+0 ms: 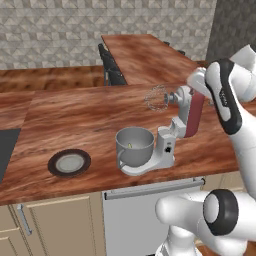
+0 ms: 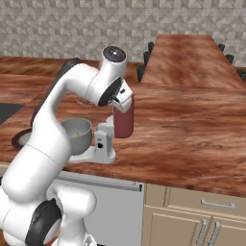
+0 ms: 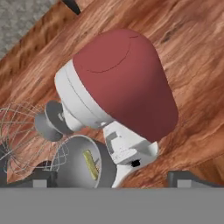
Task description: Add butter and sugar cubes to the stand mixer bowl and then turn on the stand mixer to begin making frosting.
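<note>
The butter [image 3: 90, 164] already lies in the stand mixer bowl [image 1: 135, 146] on the counter [image 1: 75, 120]. With fingers [image 3: 42, 178] spread wide and empty above the tilted-back stand mixer [image 3: 120, 89], approach its controls slowly and squarely.

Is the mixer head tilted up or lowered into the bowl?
Tilted up. The stand mixer head leans back, its whisk hanging in the air above the bowl, well clear of the rim.

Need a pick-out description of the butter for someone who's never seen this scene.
Find the red-headed stand mixer on the wooden counter. In front of its pale base sits the grey metal bowl. The butter is the slim pale yellow stick lying inside that bowl, unlike the dark round plate farther left.
</note>
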